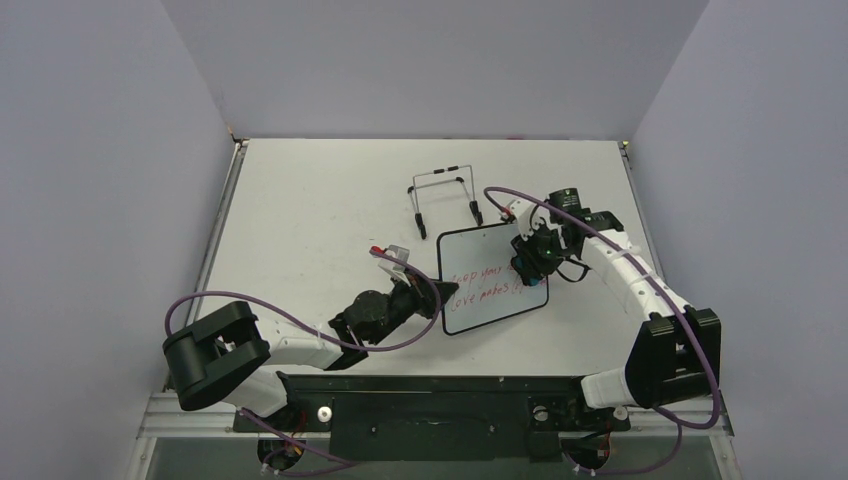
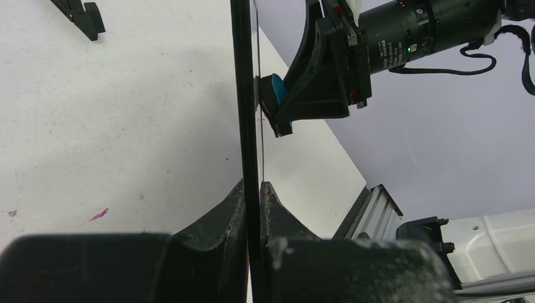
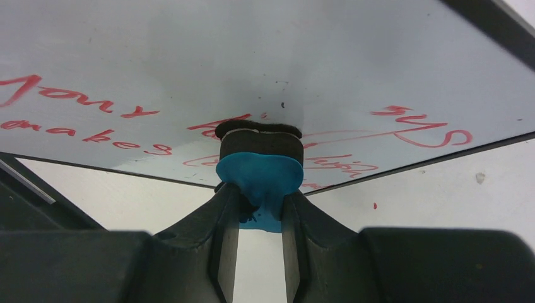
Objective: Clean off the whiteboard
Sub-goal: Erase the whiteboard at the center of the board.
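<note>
The whiteboard is a small white board with a thin black frame and red handwriting, held tilted up off the table. My left gripper is shut on its left edge; the left wrist view shows the board edge-on between my fingers, gripper. My right gripper is shut on the small blue eraser, whose black felt pad presses on the board's face over the red writing. The eraser also shows against the board in the left wrist view.
A silver wire stand stands on the table behind the board; its foot shows in the left wrist view. Grey walls enclose the table on three sides.
</note>
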You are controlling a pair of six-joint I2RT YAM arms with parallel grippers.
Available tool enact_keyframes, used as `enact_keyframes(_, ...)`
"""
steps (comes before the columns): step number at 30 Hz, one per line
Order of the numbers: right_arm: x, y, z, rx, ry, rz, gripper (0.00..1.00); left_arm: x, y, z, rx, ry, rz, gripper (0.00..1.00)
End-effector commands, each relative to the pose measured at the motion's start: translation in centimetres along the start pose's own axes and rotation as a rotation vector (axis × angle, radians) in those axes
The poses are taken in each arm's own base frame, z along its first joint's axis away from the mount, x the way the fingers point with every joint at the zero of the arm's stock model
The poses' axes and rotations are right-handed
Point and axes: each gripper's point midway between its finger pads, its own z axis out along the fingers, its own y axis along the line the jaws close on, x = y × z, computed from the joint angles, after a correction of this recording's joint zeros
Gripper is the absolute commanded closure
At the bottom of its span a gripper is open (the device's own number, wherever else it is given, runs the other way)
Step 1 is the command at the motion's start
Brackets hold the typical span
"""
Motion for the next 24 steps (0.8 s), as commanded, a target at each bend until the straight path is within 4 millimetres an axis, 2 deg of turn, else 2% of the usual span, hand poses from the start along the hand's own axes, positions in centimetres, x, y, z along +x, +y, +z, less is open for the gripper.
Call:
enact_keyframes(1, -2.5, -1.2, -1.2, 0.066, -0.09, 0.001, 1.0, -2.6, -3.8, 0.1, 0.139, -0.073, 0.002, 1.0)
enact_keyframes(5, -4.8, -5.4, -3.1, 0.192, -0.198, 0.12, 1.0, -2.6, -3.8, 0.1, 0.138, -0.074, 0.002, 1.0)
enact_keyframes(7, -5.7, -6.6, -3.8, 0.227, -0.236, 0.147, 1.0, -2.6, -3.8, 0.1, 0.139, -0.074, 0.002, 1.0)
enact_keyframes(12, -6.4, -7.1, -3.6, 0.22, -0.247, 0.172, 1.0, -2.5, -3.9, 0.1, 0.143, -0.069, 0.003, 1.0)
enact_keyframes(14, -6.1, -6.3, -2.9, 0.179, -0.229, 0.168, 1.0, -2.6, -3.9, 0.1, 0.143, -0.071, 0.002, 1.0)
enact_keyframes(16, -5.4, -4.7, -2.1, 0.116, -0.195, 0.138, 1.0, -2.6, -3.9, 0.1, 0.142, -0.071, 0.003, 1.0)
enact_keyframes(19, -4.3, -0.9, -0.6, -0.004, -0.132, 0.021, 1.0, -2.6, -3.8, 0.0, 0.138, -0.073, 0.004, 1.0)
enact_keyframes(20, -3.3, 0.3, -0.2, -0.041, -0.1, 0.007, 1.0, -2.6, -3.8, 0.1, 0.137, -0.073, 0.004, 1.0)
enact_keyframes(21, -3.4, 1.4, -0.2, -0.067, -0.103, -0.039, 1.0, -2.7, -3.8, 0.1, 0.136, -0.075, 0.004, 1.0)
enact_keyframes(24, -2.3, 2.4, 0.2, -0.08, -0.099, -0.063, 1.0, -2.8, -3.6, 0.0, 0.131, -0.081, -0.003, 1.0)
